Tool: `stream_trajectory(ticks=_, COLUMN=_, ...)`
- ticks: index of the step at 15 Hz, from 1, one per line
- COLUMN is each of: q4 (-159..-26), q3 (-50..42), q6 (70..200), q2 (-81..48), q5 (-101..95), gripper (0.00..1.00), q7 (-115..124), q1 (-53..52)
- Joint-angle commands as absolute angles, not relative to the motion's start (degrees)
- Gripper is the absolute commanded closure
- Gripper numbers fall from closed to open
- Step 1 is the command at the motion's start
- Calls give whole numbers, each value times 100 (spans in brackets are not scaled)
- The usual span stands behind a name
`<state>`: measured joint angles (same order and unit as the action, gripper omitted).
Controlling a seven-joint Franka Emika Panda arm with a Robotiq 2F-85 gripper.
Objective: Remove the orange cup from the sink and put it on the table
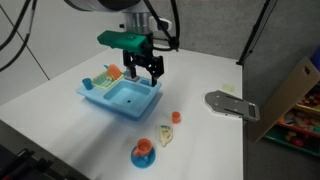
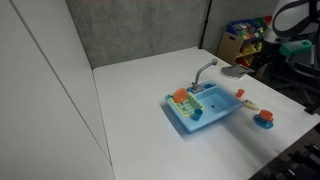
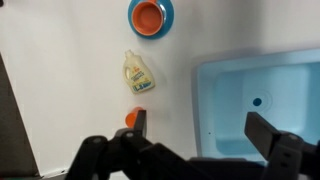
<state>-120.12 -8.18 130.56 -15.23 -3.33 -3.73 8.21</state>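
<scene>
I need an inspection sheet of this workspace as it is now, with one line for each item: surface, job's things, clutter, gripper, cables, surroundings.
Surface: white table, bare parts look clean.
Job's things: blue sink, basin looks empty in the wrist view; orange cup stands on a blue plate on the table, outside the sink.
Clutter: small bottle, small orange piece, grey flat object; orange and green items in the sink's side compartment.
Gripper: gripper open, holds nothing, hovers over the sink's edge.
Cables: black cables hang beyond the table.
Surroundings: shelf with toys.
</scene>
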Motion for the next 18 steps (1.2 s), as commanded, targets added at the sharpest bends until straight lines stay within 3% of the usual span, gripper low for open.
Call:
stream_trajectory(ticks=1, q4=-12288, q3=-729, q6=12642, q2=-865, q5=-331, gripper=0, q7=-477, q1=787)
stream_trajectory(ticks=18, q4=-12609, q3=-576, q6=12568, q2=-165, q5=-348, gripper=0, q7=-291, q1=606)
